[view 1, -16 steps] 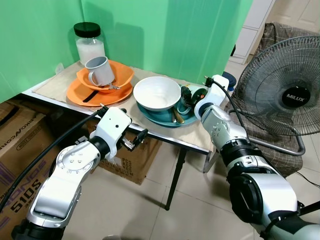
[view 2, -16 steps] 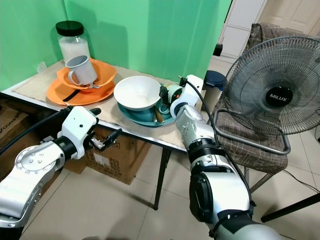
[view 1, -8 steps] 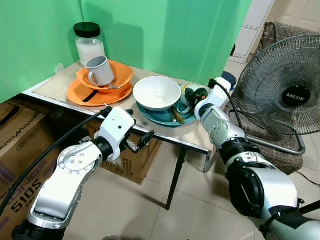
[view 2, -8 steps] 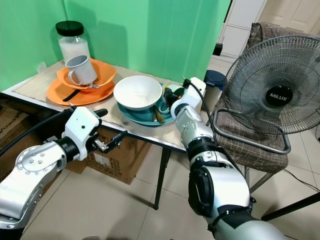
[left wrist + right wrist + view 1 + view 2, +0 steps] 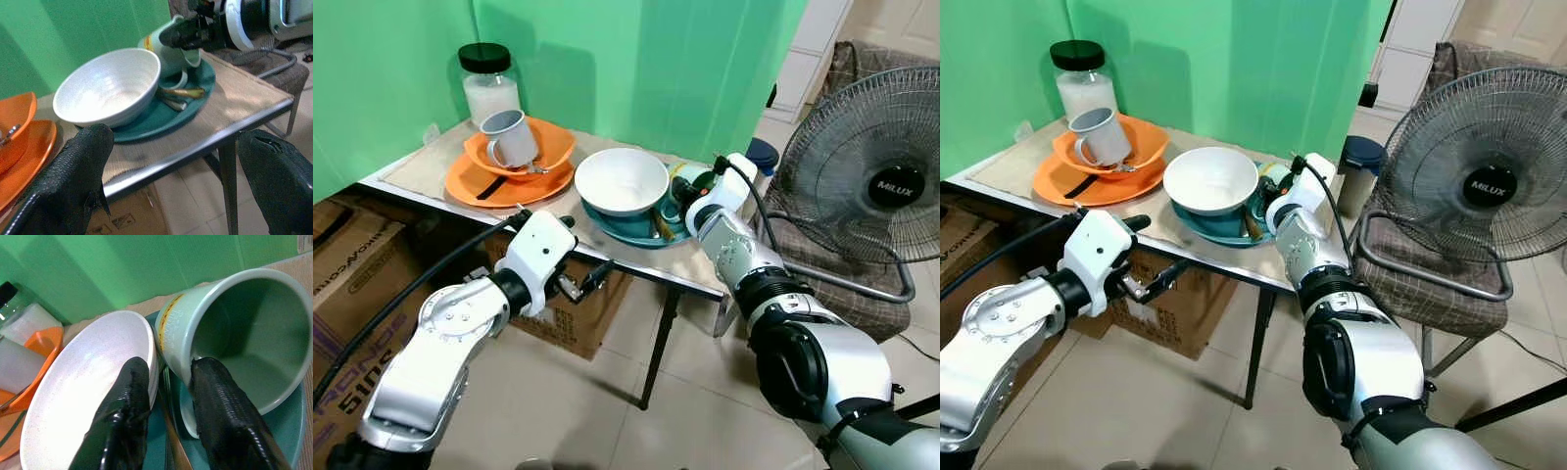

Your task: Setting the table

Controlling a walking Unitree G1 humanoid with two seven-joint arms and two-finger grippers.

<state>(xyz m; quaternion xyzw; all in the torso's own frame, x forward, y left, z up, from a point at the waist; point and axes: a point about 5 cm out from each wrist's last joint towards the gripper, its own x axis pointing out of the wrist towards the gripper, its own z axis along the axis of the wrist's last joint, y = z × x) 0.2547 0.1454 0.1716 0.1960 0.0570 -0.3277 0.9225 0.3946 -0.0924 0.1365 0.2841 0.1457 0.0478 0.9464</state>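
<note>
Two stacks of dishes stand on the table point(image 5: 421, 166). Before its edge the left gripper point(image 5: 587, 279) hovers with jaws open, holding nothing. Further right, the right gripper point(image 5: 171, 396) has its jaws open around the rim of the green mug point(image 5: 234, 328), which is tilted on the teal plate point(image 5: 636, 233) beside the white bowl point(image 5: 621, 181). The step seems to be picking up; next, grip and lift carefully.

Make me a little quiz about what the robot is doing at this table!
1. True or false: the right hand has one finger inside the green cup and one outside it.
2. What does the white bowl sit on: A the teal plate, B the orange plate, C the floor?
3. Fill in: the grey mug rests in the orange ____.

Key: 1 true; 2 A; 3 bowl.
</note>
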